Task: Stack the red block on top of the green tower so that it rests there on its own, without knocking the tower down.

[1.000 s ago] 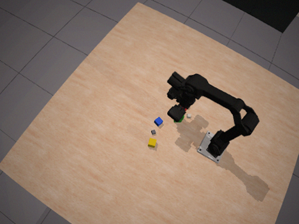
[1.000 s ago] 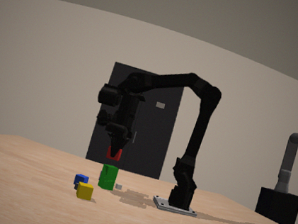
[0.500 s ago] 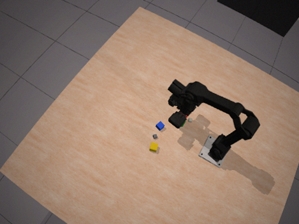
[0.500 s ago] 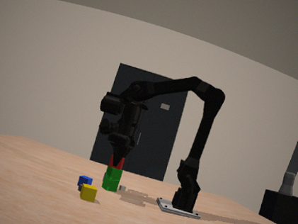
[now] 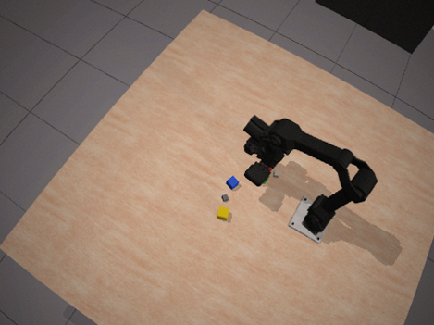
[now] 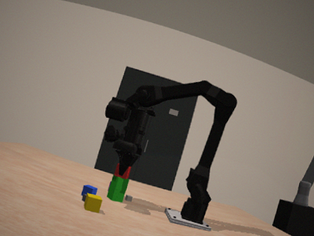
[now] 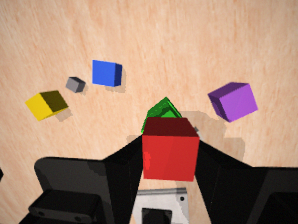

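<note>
My gripper (image 6: 122,173) (image 7: 166,138) points down, shut on the red block (image 6: 116,170) (image 7: 170,157). The red block looks level and sits directly over the green tower (image 6: 116,194) (image 7: 166,106), its underside at the tower's top edge in the exterior view. I cannot tell whether they touch. The tower stands upright on the table; its upper and lower parts look a little uneven. In the wrist view the red block hides most of it. In the top view the gripper covers nearly all of both; only slivers of red and green show.
A blue block (image 5: 232,182) (image 7: 106,73), a small dark grey cube (image 5: 225,198) (image 7: 75,84) and a yellow block (image 5: 223,213) (image 7: 45,105) lie to one side. A purple block (image 7: 234,102) lies on the other side. A small light grey cube (image 5: 276,174) (image 6: 128,198) is close beside the tower.
</note>
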Controlling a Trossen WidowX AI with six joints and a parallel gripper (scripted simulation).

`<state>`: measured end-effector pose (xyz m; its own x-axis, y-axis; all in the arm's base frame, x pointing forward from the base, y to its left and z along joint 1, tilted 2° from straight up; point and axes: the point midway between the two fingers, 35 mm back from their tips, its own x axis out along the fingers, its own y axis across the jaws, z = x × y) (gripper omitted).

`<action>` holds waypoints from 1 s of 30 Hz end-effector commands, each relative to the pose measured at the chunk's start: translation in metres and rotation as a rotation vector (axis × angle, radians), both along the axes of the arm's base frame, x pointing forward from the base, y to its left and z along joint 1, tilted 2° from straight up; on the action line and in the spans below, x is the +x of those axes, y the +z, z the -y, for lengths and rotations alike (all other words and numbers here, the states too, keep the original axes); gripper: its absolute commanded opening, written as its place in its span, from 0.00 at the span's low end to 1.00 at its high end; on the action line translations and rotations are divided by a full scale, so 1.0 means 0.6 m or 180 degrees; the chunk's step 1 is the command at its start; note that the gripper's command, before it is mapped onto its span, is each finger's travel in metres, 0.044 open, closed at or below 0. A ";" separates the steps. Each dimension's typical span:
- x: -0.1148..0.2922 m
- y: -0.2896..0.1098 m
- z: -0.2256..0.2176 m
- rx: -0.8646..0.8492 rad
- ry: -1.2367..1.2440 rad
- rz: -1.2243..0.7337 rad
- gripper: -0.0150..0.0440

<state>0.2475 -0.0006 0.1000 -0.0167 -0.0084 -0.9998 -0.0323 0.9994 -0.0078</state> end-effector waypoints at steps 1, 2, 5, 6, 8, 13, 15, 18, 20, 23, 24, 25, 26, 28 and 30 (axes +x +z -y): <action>0.000 -0.001 -0.001 0.0010 -0.0013 0.0002 0.25; 0.000 -0.001 -0.001 0.0010 -0.0013 0.0002 0.25; 0.000 -0.001 -0.001 0.0010 -0.0013 0.0002 0.25; 0.000 0.000 -0.001 0.0010 -0.0013 0.0002 0.25; 0.000 0.000 0.000 0.0000 0.0000 0.0000 0.30; 0.000 0.000 0.000 0.0000 0.0000 0.0000 0.52; 0.000 0.000 0.000 0.0000 0.0000 0.0000 0.61; 0.000 0.000 0.000 0.0000 0.0000 0.0000 0.74; 0.000 0.000 0.000 0.0000 0.0000 0.0000 0.83; 0.000 0.000 0.000 0.0000 0.0000 0.0000 0.97; 0.000 0.000 0.000 0.0000 0.0000 0.0000 1.00; 0.000 0.000 0.000 0.0000 0.0000 0.0000 1.00; 0.000 0.000 0.000 0.0000 0.0000 0.0000 1.00; 0.000 0.000 0.000 0.0000 0.0000 0.0000 1.00; 0.000 0.000 0.000 0.0000 0.0000 0.0000 1.00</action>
<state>0.2478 -0.0006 0.1001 -0.0156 -0.0084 -0.9998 -0.0322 0.9994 -0.0079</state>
